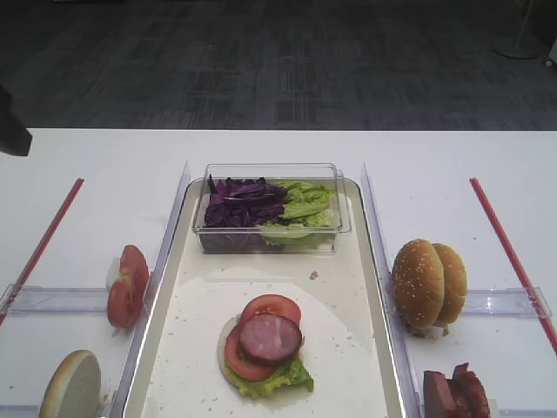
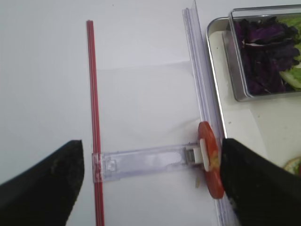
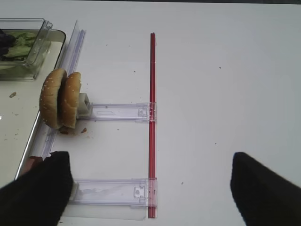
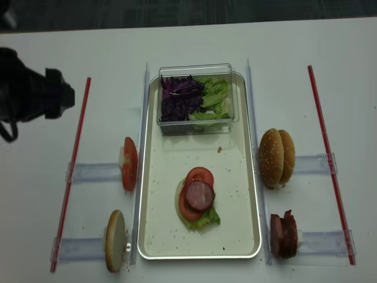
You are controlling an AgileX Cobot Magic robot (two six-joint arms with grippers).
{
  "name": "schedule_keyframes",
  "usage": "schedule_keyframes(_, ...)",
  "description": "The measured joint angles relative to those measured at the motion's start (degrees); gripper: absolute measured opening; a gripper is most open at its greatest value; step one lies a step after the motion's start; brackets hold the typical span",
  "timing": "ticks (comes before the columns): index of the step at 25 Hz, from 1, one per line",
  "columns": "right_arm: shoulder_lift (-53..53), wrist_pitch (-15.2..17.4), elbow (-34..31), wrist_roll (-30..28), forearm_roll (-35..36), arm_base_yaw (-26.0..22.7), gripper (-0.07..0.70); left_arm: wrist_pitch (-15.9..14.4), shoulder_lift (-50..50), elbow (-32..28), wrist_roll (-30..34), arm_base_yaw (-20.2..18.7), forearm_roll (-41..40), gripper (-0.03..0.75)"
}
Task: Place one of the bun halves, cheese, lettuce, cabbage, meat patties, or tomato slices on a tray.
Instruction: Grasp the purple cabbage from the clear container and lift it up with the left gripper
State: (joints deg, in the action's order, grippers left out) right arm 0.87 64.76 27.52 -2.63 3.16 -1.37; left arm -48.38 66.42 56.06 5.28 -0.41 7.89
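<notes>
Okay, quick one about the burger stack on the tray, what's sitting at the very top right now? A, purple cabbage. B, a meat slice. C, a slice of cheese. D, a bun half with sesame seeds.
B: a round pinkish meat slice lies on top, over tomato slices and lettuce on the tray; the cabbage is in the clear box.

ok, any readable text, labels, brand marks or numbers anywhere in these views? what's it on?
None.
The clear plastic box, tray, red strips and clear holders carry no print.
The bun halves and the food stack have no labels either.
</notes>
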Motion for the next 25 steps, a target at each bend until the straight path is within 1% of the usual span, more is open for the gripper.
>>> schedule_keyframes(5,0.00,0.00,0.00,0.00,0.00,0.00,0.692,0.02,11.40,8.53,0.29,0.00,0.50,0.545)
schedule_keyframes(8,0.00,0.00,0.00,0.00,0.00,0.00,0.692,-1.17,18.13,14.52,0.34,0.00,0.64,0.545)
schedule_keyframes(11,0.00,0.00,0.00,0.00,0.00,0.00,0.692,-4.27,25.40,21.07,0.34,0.00,0.78,0.545)
schedule_keyframes(16,0.00,0.00,0.00,0.00,0.00,0.00,0.692,-11.22,36.08,31.79,0.42,0.00,0.78,0.545)
schedule_keyframes(19,0.00,0.00,0.00,0.00,0.00,0.00,0.692,-14.58,41.54,37.68,0.42,0.00,0.78,0.545)
schedule_keyframes(22,0.00,0.00,0.00,0.00,0.00,0.00,0.692,-17.22,45.98,41.63,0.42,0.00,0.78,0.545)
schedule_keyframes(25,0.00,0.00,0.00,0.00,0.00,0.00,0.692,-18.61,49.47,43.71,0.42,0.00,0.78,0.545)
